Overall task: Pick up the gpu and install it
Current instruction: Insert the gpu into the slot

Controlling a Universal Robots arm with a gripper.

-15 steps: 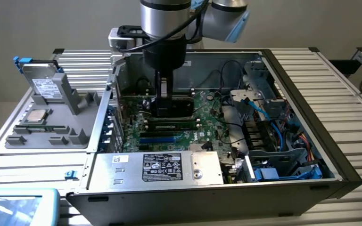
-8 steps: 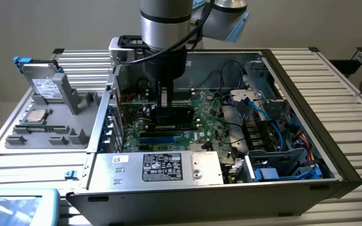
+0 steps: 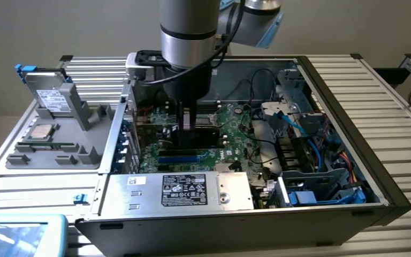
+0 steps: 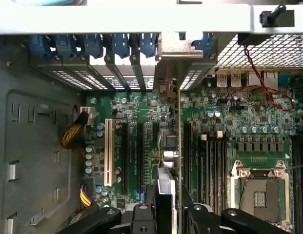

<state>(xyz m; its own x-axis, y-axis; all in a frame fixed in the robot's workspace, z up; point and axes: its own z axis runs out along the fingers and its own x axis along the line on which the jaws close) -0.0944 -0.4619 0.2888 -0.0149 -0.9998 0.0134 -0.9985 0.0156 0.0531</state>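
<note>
Near end of gpu [image 4: 179, 126] hidden between pincer [image 4: 176, 214] fingers, power supply label [image 3: 184, 190] print too small to read

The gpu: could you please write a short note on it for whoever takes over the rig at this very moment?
Hand: closed on the gpu, gripping it edge-on from above.
Gpu: upright inside the open computer case, low over the expansion slots of the motherboard. Its metal bracket sits at the case's rear slot openings.
Done: the card is picked up and lined up with a slot.
Left: the pictures do not settle whether it is fully seated, and the hand has not let go.
</note>
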